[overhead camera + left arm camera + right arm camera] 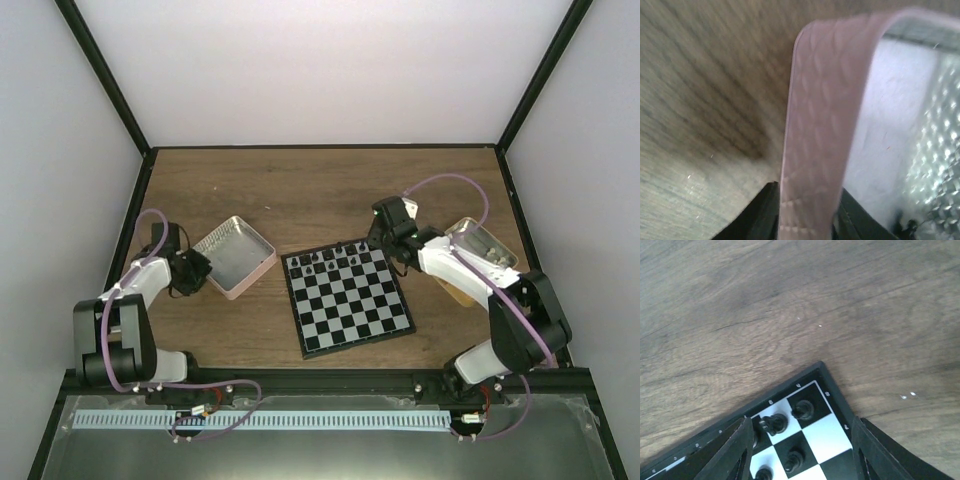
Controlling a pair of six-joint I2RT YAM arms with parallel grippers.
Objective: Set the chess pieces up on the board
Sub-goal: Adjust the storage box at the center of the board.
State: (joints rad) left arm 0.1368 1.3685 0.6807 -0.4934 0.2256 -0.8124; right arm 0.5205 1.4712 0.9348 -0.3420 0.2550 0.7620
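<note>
The left tool (807, 222) is letting go of the pink-rimmed metal tray (820, 125), left of the black-and-grey checked board (350, 312). The right tool (800, 440) hovers released over its corner.

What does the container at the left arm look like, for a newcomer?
Start at the chessboard in the centre and look just left of its far-left corner. The pink-rimmed tray sits there, turned cornerwise, one wall between the fingers of the left gripper. Pink sides and a silvery inside set it apart from the tan tin right of the board.
</note>
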